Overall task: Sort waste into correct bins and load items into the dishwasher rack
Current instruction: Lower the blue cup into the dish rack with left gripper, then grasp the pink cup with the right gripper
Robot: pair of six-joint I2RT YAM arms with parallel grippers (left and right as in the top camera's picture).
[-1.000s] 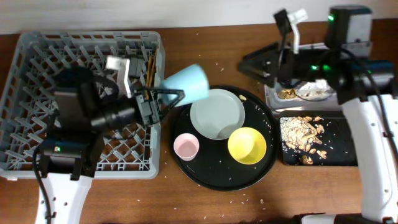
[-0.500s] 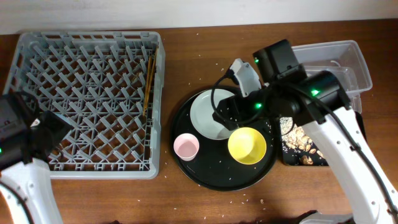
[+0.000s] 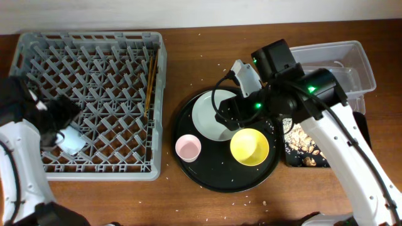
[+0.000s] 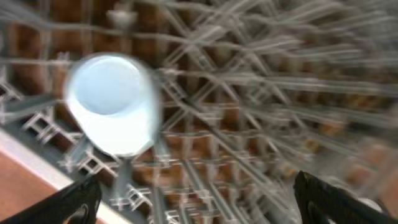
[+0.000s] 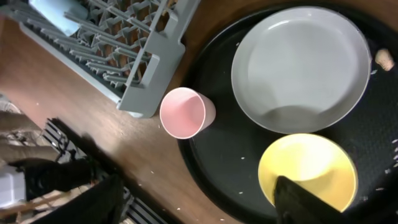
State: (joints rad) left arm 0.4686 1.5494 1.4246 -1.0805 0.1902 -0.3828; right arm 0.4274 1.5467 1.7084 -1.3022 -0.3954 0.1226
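Overhead: blue cup (image 3: 71,140) lies in rack (image 3: 94,75), near-left corner, just beside left gripper (image 3: 58,123); right gripper (image 3: 230,114) hovers above plate (image 3: 210,119).
Left wrist: fingers (image 4: 74,200) spread wide, cup clear of them, propped among pegs.
Right wrist: fingers (image 5: 298,199) spread, empty, over bowl (image 5: 308,168); pink cup (image 5: 185,113) nearby, probably next.

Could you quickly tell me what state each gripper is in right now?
Left gripper: open, holding nothing.
Right gripper: open, holding nothing.
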